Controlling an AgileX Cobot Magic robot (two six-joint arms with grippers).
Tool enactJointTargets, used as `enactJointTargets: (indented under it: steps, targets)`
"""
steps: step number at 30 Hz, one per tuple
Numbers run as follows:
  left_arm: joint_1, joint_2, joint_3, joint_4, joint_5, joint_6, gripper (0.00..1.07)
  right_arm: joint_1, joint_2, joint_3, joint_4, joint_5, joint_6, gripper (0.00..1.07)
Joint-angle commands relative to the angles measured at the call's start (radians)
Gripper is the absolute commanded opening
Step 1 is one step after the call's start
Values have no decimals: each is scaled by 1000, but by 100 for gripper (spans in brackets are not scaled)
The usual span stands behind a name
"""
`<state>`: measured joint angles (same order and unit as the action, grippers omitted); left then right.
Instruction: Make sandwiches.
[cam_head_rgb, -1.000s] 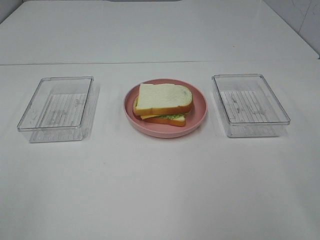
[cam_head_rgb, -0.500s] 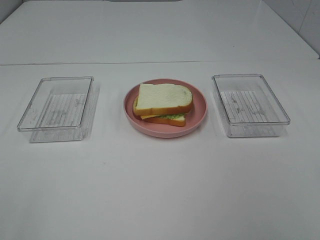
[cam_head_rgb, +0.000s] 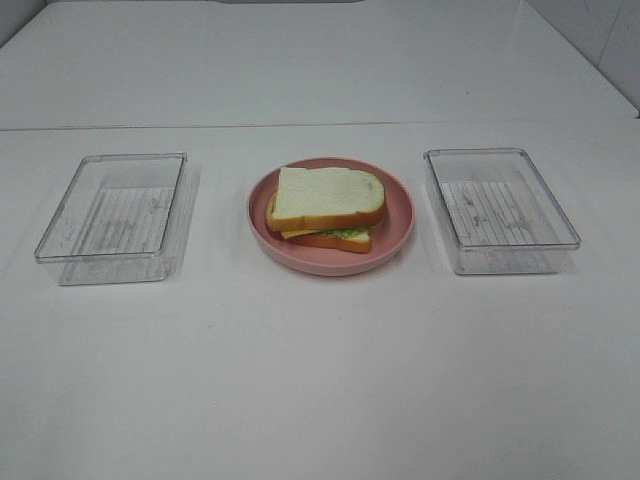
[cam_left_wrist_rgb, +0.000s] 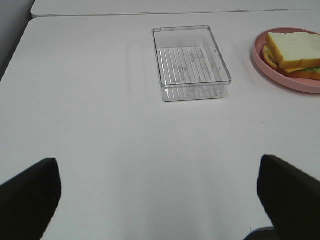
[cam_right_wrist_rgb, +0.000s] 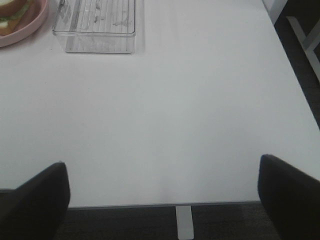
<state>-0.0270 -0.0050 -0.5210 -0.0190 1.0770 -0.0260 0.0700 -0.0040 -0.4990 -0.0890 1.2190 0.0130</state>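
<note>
Sandwich (cam_head_rgb: 325, 210) sat stacked on pink plate (cam_head_rgb: 398, 215); looked light, soft, layers prob slide-prone, so best nipped across crust edges. Left gripper (cam_left_wrist_rgb: 160, 200) & right gripper (cam_right_wrist_rgb: 162, 197) both gaped wide, empty

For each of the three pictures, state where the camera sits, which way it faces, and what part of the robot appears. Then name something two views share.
Exterior high: mounted above, facing down on the table, sandwich between two trays; no robot visible.
Left wrist: on the left arm, facing the left tray; open left pincer.
Right wrist: on the right arm, facing the table edge; open right pincer.
Shared: all show the pink plate.

One sandwich (cam_head_rgb: 326, 209), one plate (cam_head_rgb: 396, 213), two trays (cam_head_rgb: 110, 215) (clear).
</note>
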Motion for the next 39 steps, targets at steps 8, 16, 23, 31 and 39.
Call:
enactJointTargets:
  steps: [8, 16, 23, 31, 39]
  targets:
    - [1, -6, 1, -3, -4, 1, 100, -7, -30, 48, 49, -119, -23, 99]
    - [1, -6, 1, -3, -4, 1, 100, -7, -30, 48, 49, -119, -22, 99]
    - [1, -6, 1, -3, -4, 1, 100, -7, -30, 48, 48, -119, -20, 99]
    - [1, -6, 1, -3, -4, 1, 100, -7, -30, 48, 48, -119, -20, 99]
    - [1, -6, 1, -3, -4, 1, 100, -7, -30, 48, 48, -119, -20, 99]
